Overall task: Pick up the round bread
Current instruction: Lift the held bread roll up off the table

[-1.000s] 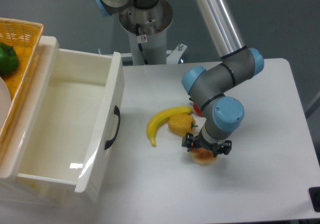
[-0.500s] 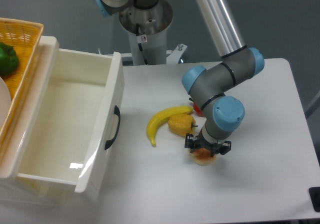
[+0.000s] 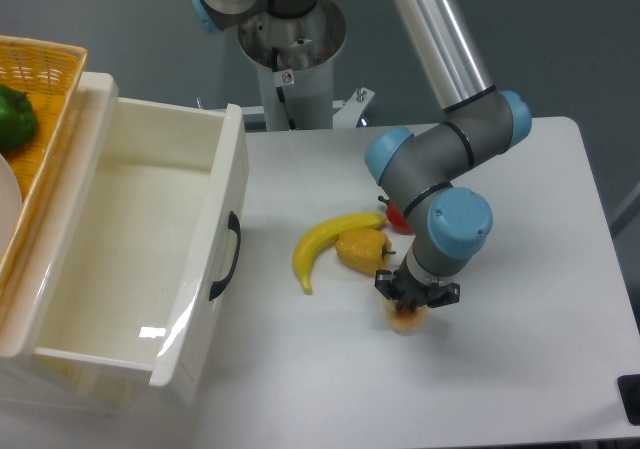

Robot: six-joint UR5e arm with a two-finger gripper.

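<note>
The round bread point(image 3: 405, 320) lies on the white table point(image 3: 520, 269), mostly hidden under my gripper; only a small orange-tan and cream edge shows. My gripper point(image 3: 415, 300) points straight down onto it, and its fingers look closed around the bread. The arm's blue wrist cap point(image 3: 458, 227) sits right above.
A yellow banana point(image 3: 325, 244) and a yellow-orange pepper-shaped item point(image 3: 362, 249) lie just left of the gripper. A small red item point(image 3: 397, 215) peeks out behind the arm. A white open drawer bin point(image 3: 140, 249) stands at the left, with a wicker basket point(image 3: 35, 79) holding a green pepper point(image 3: 15, 117).
The fingers have drawn together over the bread, and less of the bread shows than before. The wrist has barely moved.
</note>
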